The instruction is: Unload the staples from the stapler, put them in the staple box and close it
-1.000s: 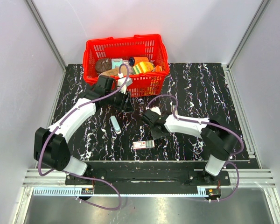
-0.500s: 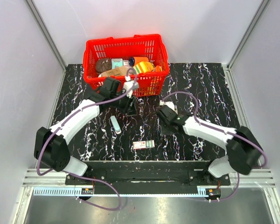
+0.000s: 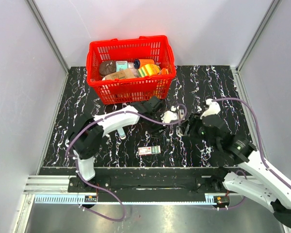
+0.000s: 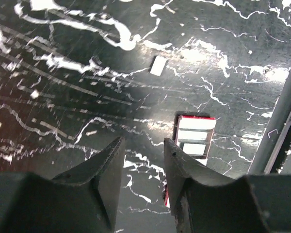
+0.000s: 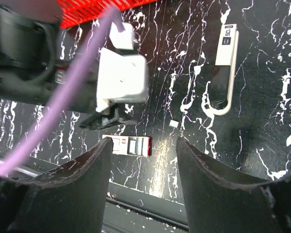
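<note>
The stapler (image 5: 222, 68), slim and pale grey with a dark part, lies flat on the black marbled table in the right wrist view; the arms mostly hide it in the top view. The staples (image 3: 121, 135), a short pale bar, lie left of centre, partly under the left forearm. My left gripper (image 3: 164, 126) (image 4: 143, 143) is open and empty, above the table by the printed box. My right gripper (image 3: 190, 130) (image 5: 144, 143) is open and empty, held high over the table's middle right. The left wrist with its white camera block (image 5: 123, 77) fills the left of the right wrist view.
A small white, red and green box (image 3: 149, 150) (image 4: 194, 136) (image 5: 128, 145) lies near the front edge. A tiny white scrap (image 4: 157, 65) (image 5: 173, 124) lies beside it. A red basket (image 3: 131, 90) with several items stands at the back. The metal front rail (image 5: 136, 194) borders the table.
My left arm has swung from the basket's front to the table's middle. My right arm has drawn back to the right and risen. The staples and the box have not moved.
</note>
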